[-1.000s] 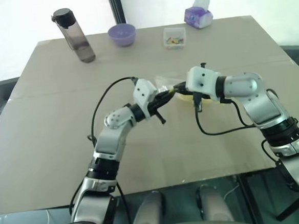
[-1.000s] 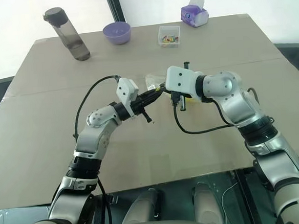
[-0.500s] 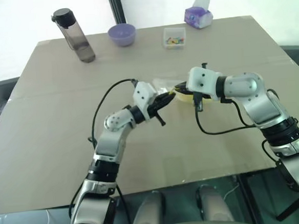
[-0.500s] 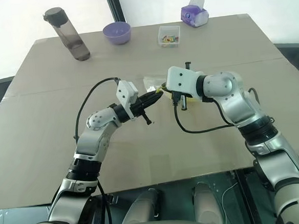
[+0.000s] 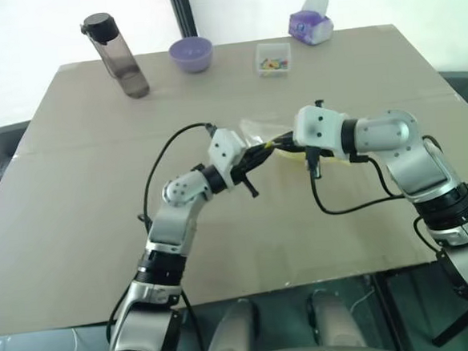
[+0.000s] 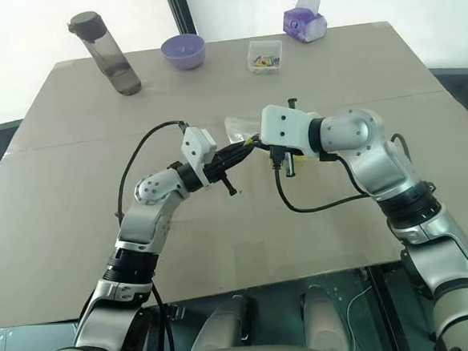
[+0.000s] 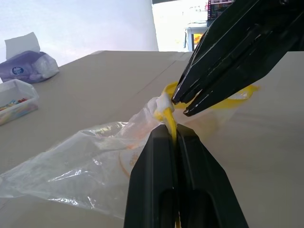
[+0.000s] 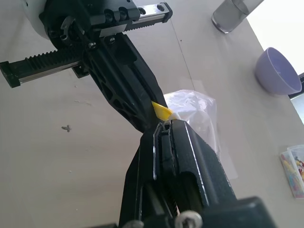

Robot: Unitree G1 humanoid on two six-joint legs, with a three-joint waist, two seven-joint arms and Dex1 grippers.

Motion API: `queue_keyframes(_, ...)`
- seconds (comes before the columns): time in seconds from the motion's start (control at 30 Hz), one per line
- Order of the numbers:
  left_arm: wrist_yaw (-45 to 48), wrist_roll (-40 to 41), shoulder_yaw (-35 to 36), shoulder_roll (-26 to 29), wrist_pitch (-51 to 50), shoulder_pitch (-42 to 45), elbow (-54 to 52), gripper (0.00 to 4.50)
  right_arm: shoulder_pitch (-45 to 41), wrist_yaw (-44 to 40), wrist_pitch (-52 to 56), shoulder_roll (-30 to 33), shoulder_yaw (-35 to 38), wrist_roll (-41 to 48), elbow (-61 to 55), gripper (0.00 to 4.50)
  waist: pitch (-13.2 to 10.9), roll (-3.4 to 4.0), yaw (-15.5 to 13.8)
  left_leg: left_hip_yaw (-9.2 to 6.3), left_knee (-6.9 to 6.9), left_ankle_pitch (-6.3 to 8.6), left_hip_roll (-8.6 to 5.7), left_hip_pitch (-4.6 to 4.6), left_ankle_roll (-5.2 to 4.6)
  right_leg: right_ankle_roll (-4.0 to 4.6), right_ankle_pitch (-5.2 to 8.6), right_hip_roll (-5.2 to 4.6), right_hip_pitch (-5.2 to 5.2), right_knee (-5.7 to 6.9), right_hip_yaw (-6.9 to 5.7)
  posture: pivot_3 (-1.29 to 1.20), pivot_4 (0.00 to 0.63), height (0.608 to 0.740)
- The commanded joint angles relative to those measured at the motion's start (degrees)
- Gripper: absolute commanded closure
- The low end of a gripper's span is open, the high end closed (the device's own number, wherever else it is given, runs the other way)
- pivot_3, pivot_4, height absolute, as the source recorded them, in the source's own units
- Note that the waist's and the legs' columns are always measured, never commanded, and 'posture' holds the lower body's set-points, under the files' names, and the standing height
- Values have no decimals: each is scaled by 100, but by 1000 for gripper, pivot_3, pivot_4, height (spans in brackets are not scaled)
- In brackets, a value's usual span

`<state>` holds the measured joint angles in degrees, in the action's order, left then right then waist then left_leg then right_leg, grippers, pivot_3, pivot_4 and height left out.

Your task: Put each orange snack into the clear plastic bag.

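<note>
Going L to R, all placed relative to the clear plastic bag (image 7: 90,161) mid-table.

Far back-L of the bag: dark water bottle (image 5: 117,57), upright. Purple bowl (image 5: 190,54) next, also behind-L of the bag. Small clear box (image 5: 273,59) w/ colourful bits sits straight behind it, and the purple tissue pack (image 5: 310,27) is behind-R, at the far edge of the cardboard-covered table (image 5: 83,194).

My left gripper (image 7: 172,130) comes at the bag from its L side. Fingers pressed fully together, pinching the yellow seal strip (image 7: 167,114) at the bag's mouth. Bag is lifted off the table here; the crinkly body hangs away from the pinch toward the far side.

My right gripper (image 8: 164,127) meets it from the R side, tip almost touching the left one. Also all but shut, with no yellow strip between its tips, just beside the left pinch. A loop of strip sticks out past the R fingers.

Orange snack: faint orange ring pattern shows through the plastic near the pinch in the left wrist view, but can't tell if that's the bun in there. In the head views, a yellowish patch under the right gripper, mostly hidden by my wrist, can't ID it.
</note>
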<state>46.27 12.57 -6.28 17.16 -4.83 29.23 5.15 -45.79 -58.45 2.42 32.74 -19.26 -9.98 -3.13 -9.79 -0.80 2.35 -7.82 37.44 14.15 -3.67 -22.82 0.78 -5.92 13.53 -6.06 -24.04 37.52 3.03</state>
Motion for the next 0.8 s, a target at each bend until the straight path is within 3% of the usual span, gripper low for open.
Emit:
queue_keyframes(0.03, 41, 44, 1, -14, 128, 116, -103, 4500, -50, 53, 35, -7, 85, 26, -223, 4371, 0, 0, 0, 0, 0, 0, 0, 0, 0, 0, 0, 0, 0, 0, 0, 0, 150, 739)
queue_keyframes(0.13, 39, 38, -2, -16, 136, 110, -89, 4500, -90, 32, 57, 2, 103, 42, -230, 4371, 0, 0, 0, 0, 0, 0, 0, 0, 0, 0, 0, 0, 0, 0, 0, 0, 150, 739)
queue_keyframes(0.3, 27, 34, 1, -21, 135, 102, -86, 4500, -140, 119, -35, -2, 125, -16, -182, 2181, 0, 0, 0, 0, 0, 0, 0, 0, 0, 0, 0, 0, 0, 0, 0, 0, 150, 739)
queue_keyframes(0.63, 4, 30, -2, -27, 136, 95, -84, 4500, -153, 118, -89, -23, 84, -53, -99, 2181, 0, 0, 0, 0, 0, 0, 0, 0, 0, 0, 0, 0, 0, 0, 0, 0, 150, 739)
queue_keyframes(0.8, -3, 36, 3, -23, 137, 93, -71, 4500, -149, 128, -94, 6, 99, -78, -93, 4189, 0, 0, -2, -1, 0, 0, 0, 0, 0, 0, 0, 0, 0, 0, 0, 0, 150, 739)
